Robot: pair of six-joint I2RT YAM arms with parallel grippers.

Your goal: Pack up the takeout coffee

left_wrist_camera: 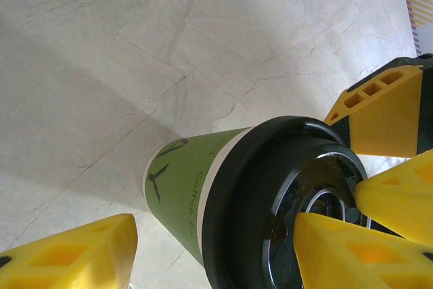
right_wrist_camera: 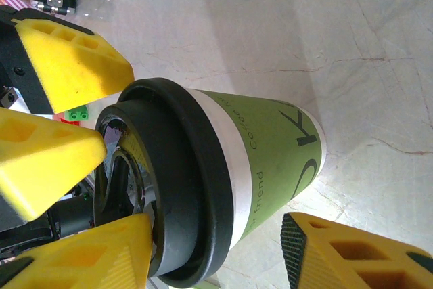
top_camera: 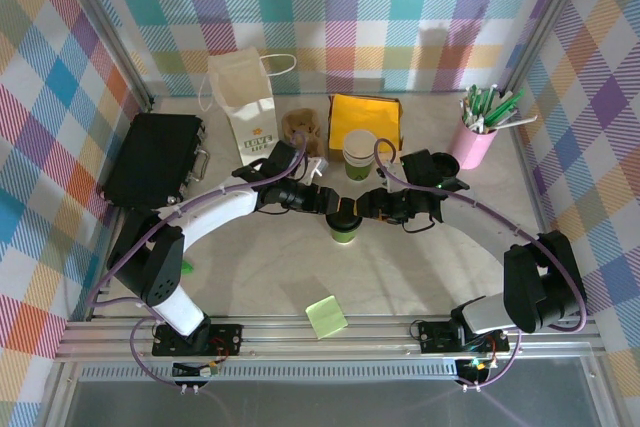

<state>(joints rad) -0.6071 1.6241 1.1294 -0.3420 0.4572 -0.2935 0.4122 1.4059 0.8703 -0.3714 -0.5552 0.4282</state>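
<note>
The takeout coffee cup (top_camera: pixel 345 227), green-banded with its black lid (left_wrist_camera: pixel 237 201) on, stands upright mid-table between both arms. My left gripper (top_camera: pixel 322 199) comes at it from the left and is open. In the left wrist view the left gripper (left_wrist_camera: pixel 216 228) has one yellow finger (left_wrist_camera: pixel 352 248) lying on the lid top and the other well clear of the cup wall. My right gripper (top_camera: pixel 372 205) is open too. In the right wrist view the right gripper (right_wrist_camera: pixel 216 225) has one finger (right_wrist_camera: pixel 81 255) at the lid (right_wrist_camera: pixel 183 187) and the other off beside the cup's upper wall.
A second cup (top_camera: pixel 358 154) without a lid stands behind, before a yellow packet (top_camera: pixel 365 117). A loose black lid (top_camera: pixel 445 161) lies right of it. White paper bag (top_camera: pixel 245 107), black case (top_camera: pixel 155 157), pink pen cup (top_camera: pixel 475 139) and green notepad (top_camera: pixel 326 316) surround the middle.
</note>
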